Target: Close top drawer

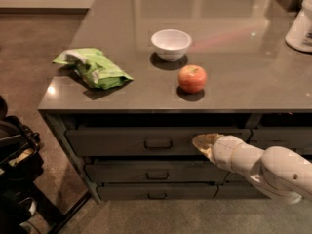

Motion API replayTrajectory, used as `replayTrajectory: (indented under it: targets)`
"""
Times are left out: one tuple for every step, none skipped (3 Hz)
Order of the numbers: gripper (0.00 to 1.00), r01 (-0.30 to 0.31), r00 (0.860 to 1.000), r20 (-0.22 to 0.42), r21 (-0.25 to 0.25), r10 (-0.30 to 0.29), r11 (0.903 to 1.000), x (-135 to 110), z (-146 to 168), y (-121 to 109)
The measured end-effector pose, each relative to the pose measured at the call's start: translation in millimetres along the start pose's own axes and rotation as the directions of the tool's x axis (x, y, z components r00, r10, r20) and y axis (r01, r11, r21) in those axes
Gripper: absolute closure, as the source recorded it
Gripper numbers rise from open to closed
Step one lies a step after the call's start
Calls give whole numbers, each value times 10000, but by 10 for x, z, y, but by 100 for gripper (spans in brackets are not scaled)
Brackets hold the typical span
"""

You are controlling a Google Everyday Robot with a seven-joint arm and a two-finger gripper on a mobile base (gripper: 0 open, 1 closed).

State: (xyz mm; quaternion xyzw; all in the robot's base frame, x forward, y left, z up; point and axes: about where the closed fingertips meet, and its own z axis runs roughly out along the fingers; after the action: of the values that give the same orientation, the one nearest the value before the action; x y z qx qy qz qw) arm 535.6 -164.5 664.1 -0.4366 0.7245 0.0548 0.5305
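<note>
The top drawer (pixel 122 141) is a wide dark grey front under the counter edge, with a small rectangular pull handle (pixel 158 143) at its middle. It is pushed shut, with a dark gap above it. My gripper (pixel 204 143) comes in from the lower right on a white arm (pixel 263 167). Its tip is at the right part of the drawer front, to the right of the handle.
On the grey counter (pixel 234 67) lie a green snack bag (pixel 95 68), a white bowl (pixel 171 44) and a red apple (pixel 192 78). A white container (pixel 302 26) stands at the far right. Two slimmer drawers (pixel 156 174) sit below. Dark gear (pixel 17 174) stands at the left on the floor.
</note>
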Motion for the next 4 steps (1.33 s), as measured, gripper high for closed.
replayTrajectory:
  targets:
    - [100, 0, 10000, 0, 0, 0, 10000, 0, -5, 6]
    - [100, -504, 9985, -196, -104, 502, 9987, 116, -213, 114]
    - [100, -1511, 9852, -739, 487, 1544, 9873, 84, -712, 412]
    - [81, -1702, 9790, -1023, 680, 1766, 9831, 188, -935, 615]
